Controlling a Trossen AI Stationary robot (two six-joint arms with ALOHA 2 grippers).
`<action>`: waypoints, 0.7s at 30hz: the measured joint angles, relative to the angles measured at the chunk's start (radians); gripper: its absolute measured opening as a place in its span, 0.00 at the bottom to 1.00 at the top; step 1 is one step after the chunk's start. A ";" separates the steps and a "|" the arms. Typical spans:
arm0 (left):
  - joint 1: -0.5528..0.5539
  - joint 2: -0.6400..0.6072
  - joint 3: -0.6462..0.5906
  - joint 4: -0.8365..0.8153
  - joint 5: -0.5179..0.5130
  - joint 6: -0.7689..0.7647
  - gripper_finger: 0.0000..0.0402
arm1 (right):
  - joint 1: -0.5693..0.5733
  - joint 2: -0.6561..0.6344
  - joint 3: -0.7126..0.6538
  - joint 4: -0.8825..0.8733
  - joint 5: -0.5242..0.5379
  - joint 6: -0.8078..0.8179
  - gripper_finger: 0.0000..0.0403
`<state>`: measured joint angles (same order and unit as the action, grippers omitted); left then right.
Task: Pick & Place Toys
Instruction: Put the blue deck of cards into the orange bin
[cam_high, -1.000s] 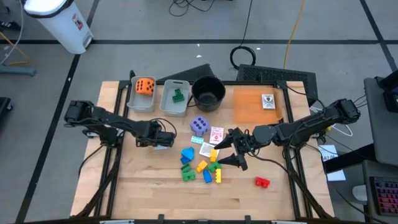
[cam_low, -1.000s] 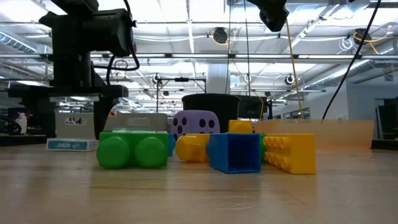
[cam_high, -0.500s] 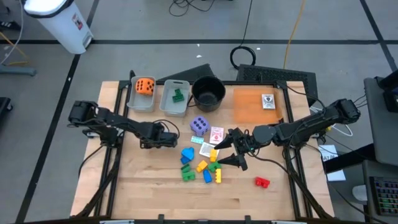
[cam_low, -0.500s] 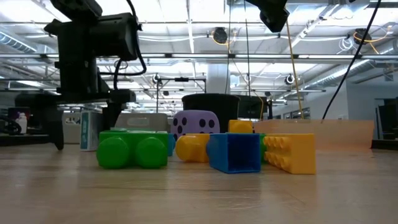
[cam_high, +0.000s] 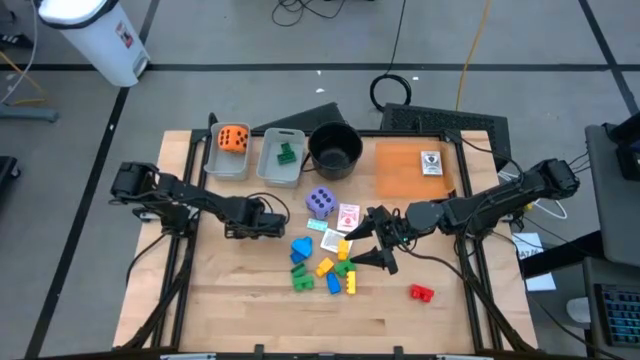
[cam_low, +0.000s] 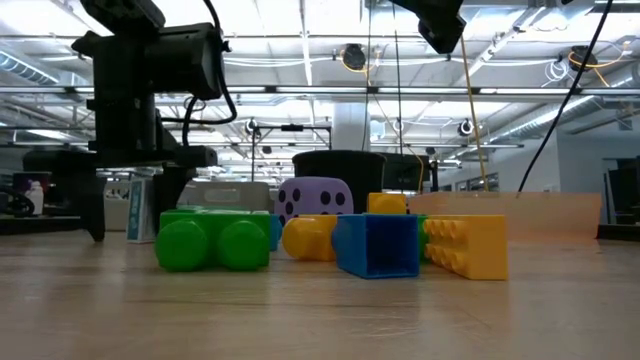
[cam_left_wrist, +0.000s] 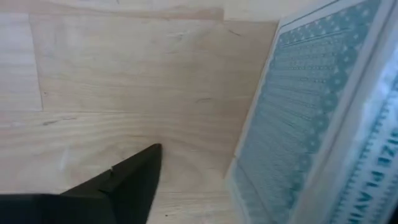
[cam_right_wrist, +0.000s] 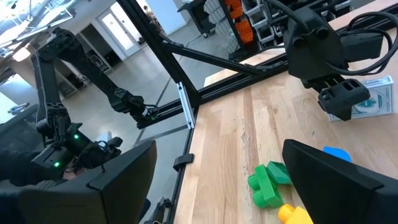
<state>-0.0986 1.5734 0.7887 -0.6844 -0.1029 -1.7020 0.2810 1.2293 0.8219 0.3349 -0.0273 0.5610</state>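
The left gripper (cam_high: 268, 224) stands open around a teal card box (cam_left_wrist: 311, 118), left of the purple die (cam_high: 320, 202); the right gripper (cam_high: 378, 245) is open too

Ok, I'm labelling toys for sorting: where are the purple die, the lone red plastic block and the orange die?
purple die (cam_high: 320, 202): high view, its dotted top face.
red plastic block (cam_high: 421, 293): high view, middle of its top.
orange die (cam_high: 233, 139): high view, top face, inside the grey bin (cam_high: 213, 165).

Only cut-off letters, "IZE PLAY", can be read, on the edge of the teal card box (cam_left_wrist: 323, 124) standing on the surface.
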 joint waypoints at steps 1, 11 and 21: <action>0.000 0.000 0.000 0.002 -0.001 0.000 0.75 | 0.000 0.000 0.000 -0.001 0.000 0.000 0.86; 0.000 0.000 0.028 0.014 -0.017 0.075 0.40 | 0.000 0.000 0.000 -0.007 0.000 0.000 0.86; 0.017 -0.069 0.188 -0.053 -0.184 0.253 0.16 | 0.000 0.000 0.000 -0.008 0.000 0.000 0.86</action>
<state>-0.0819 1.5048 0.9763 -0.7372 -0.2870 -1.4491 0.2810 1.2293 0.8219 0.3271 -0.0273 0.5610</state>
